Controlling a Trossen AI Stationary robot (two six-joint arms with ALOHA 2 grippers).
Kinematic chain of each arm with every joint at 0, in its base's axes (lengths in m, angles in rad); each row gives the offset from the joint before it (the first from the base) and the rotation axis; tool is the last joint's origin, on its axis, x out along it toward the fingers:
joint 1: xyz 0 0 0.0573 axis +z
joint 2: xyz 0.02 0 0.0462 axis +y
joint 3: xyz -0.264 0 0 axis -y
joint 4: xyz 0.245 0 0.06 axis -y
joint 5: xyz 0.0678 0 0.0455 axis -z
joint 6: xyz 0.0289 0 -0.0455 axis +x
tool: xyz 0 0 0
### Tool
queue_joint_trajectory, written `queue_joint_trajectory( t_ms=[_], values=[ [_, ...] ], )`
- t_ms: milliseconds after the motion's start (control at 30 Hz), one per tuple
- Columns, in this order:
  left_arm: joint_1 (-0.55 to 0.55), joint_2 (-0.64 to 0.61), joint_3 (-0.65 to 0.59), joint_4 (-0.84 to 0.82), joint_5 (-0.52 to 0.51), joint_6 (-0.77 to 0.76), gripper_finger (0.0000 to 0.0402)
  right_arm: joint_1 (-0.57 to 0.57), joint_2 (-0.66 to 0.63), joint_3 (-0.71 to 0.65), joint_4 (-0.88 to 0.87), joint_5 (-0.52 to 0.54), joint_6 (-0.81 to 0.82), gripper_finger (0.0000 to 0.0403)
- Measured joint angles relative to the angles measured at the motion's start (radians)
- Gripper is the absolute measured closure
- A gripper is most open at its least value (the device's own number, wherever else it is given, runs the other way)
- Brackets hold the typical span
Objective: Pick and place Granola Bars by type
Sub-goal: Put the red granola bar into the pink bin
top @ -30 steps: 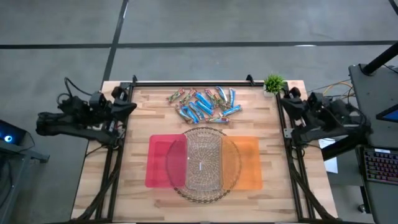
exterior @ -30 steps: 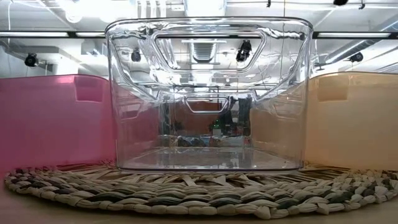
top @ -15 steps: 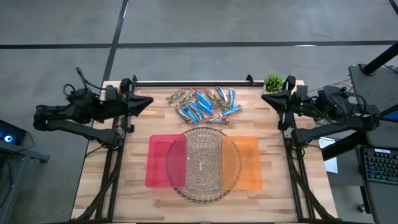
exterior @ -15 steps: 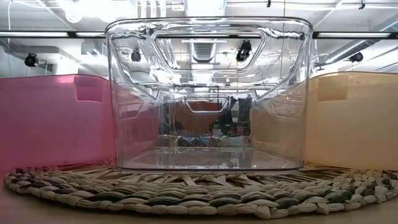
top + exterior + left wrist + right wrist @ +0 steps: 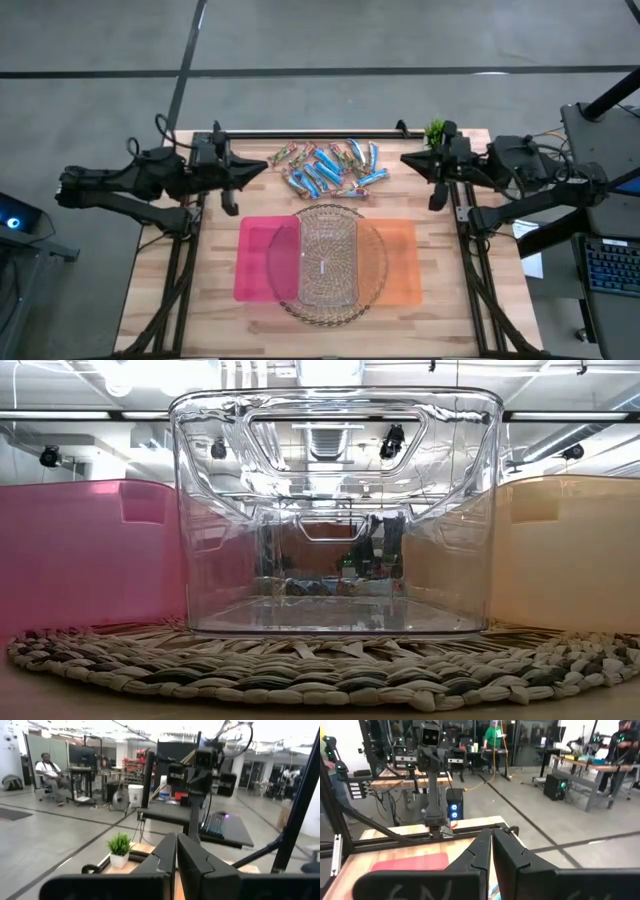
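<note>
- the left gripper has its dark fingers pressed together and carries nothing; the heap of shiny blue and brown-tan wrapped granola bars lies just ahead of its tips, on the wooden table.
- the right gripper is likewise closed and empty, with the same heap ahead of it and the small green potted plant close beside its arm.
- judgement: spread the fingers before descending, and choose a bar at the heap's edge.
- the pink bin, clear bin and orange bin wait in front of the heap; decide one type per bin.

A robotics lab — workbenches, monitors, concrete floor.
</note>
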Motion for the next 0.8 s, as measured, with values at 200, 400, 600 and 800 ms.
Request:
queue_joint_trajectory(
  t_ms=[200,400,600,800],
  values=[
    [0.004,-0.019,0.033,-0.102,0.002,0.010,0.0402,-0.002,0.065,0.030,-0.003,0.048,0.059,0.0394],
    [0.039,-0.016,0.126,-0.273,0.003,-0.006,0.0402,-0.057,0.125,0.108,-0.059,0.048,0.127,0.0394],
    [0.095,-0.009,0.175,-0.365,0.007,-0.008,0.0402,-0.147,0.190,0.197,-0.217,0.004,0.163,0.0394],
    [0.137,-0.004,0.177,-0.457,0.018,-0.048,0.0402,-0.271,0.250,0.220,-0.257,-0.209,0.162,0.0394]
  ],
)
